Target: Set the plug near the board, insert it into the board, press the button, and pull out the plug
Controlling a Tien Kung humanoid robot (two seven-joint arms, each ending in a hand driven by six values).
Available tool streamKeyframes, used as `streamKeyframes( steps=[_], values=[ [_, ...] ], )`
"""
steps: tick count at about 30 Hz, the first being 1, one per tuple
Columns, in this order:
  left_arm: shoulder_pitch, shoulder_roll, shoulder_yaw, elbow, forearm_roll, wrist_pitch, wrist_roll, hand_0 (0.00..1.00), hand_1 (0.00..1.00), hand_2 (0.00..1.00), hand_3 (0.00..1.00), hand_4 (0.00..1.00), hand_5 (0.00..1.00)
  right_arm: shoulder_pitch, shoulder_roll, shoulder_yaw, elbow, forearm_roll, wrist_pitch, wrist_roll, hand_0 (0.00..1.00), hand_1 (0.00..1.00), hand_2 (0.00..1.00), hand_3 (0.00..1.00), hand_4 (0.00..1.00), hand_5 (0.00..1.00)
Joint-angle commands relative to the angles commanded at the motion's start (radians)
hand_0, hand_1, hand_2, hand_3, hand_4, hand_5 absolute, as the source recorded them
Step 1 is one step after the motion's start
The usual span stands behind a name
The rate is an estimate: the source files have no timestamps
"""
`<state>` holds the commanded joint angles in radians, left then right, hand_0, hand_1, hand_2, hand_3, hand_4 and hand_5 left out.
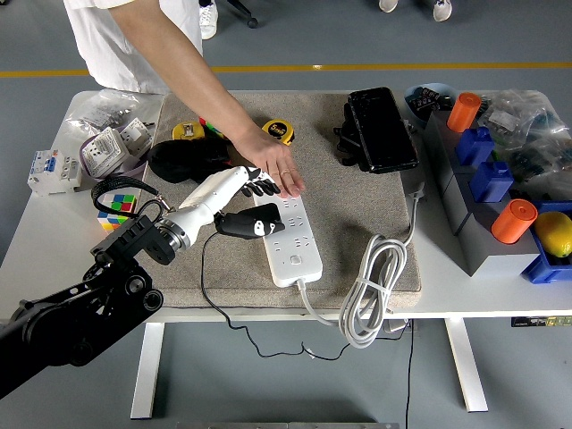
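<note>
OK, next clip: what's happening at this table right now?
The left robot hand reaches in from the lower left and holds a black plug at the left edge of the white power strip on the grey mat. Whether the plug is seated in a socket can't be told. A person's hand presses flat on the strip's far end, steadying it. The right arm is out of view.
</note>
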<state>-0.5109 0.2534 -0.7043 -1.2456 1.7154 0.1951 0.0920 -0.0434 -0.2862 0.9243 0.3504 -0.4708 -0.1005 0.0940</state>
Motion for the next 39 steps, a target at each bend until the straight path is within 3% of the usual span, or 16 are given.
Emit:
streamKeyframes(
  steps=[8,17,18,23,24,29,30,35,36,39],
  values=[
    [-0.011,-0.017,0.022,0.065,0.071,-0.005,0.041,0.669,0.730,0.758,0.767,0.984,0.366,0.000,0.000,0.003,0.001,-0.001,0.000,0.000,0.641,0.659,0.627,0.549,0.996,0.529],
    [-0.031,-0.041,0.041,0.110,0.074,0.000,0.051,0.628,0.678,0.710,0.751,0.993,0.381,-0.001,-0.001,0.006,0.003,-0.003,0.000,0.000,0.641,0.659,0.629,0.549,0.995,0.529],
    [-0.034,-0.044,0.041,0.114,0.072,-0.001,0.054,0.545,0.614,0.635,0.670,0.981,0.404,-0.001,-0.001,0.006,0.003,-0.004,0.000,0.000,0.641,0.659,0.628,0.549,0.996,0.529],
    [-0.046,-0.059,0.046,0.136,0.068,-0.007,0.067,0.545,0.614,0.635,0.670,0.981,0.404,0.001,-0.002,0.005,0.005,-0.006,0.000,0.000,0.641,0.659,0.628,0.549,0.996,0.529],
    [-0.048,-0.061,0.047,0.139,0.069,-0.007,0.068,0.492,0.570,0.564,0.597,0.936,0.392,0.001,-0.002,0.006,0.005,-0.007,0.000,0.000,0.641,0.659,0.629,0.549,0.996,0.530],
    [-0.060,-0.069,0.058,0.158,0.074,-0.001,0.071,0.492,0.570,0.564,0.597,0.936,0.392,0.002,-0.001,0.007,0.005,-0.006,-0.001,0.000,0.641,0.659,0.629,0.549,0.996,0.530],
    [-0.061,-0.071,0.060,0.161,0.075,0.001,0.072,0.452,0.539,0.533,0.576,0.868,0.376,0.002,-0.002,0.007,0.004,-0.005,-0.001,0.000,0.642,0.659,0.628,0.549,0.997,0.532],
    [-0.069,-0.079,0.069,0.178,0.093,0.015,0.076,0.452,0.539,0.533,0.576,0.868,0.376,0.001,-0.002,0.006,0.005,-0.006,-0.001,0.000,0.642,0.659,0.628,0.549,0.997,0.532],
    [-0.072,-0.081,0.072,0.184,0.098,0.023,0.071,0.393,0.506,0.521,0.558,0.820,0.291,0.002,-0.002,0.006,0.005,-0.006,-0.001,0.000,0.640,0.659,0.628,0.549,0.996,0.532],
    [-0.075,-0.085,0.077,0.194,0.105,0.042,0.061,0.393,0.506,0.521,0.558,0.820,0.291,0.002,-0.002,0.007,0.006,-0.007,-0.001,0.000,0.640,0.659,0.628,0.549,0.996,0.532]
  ],
)
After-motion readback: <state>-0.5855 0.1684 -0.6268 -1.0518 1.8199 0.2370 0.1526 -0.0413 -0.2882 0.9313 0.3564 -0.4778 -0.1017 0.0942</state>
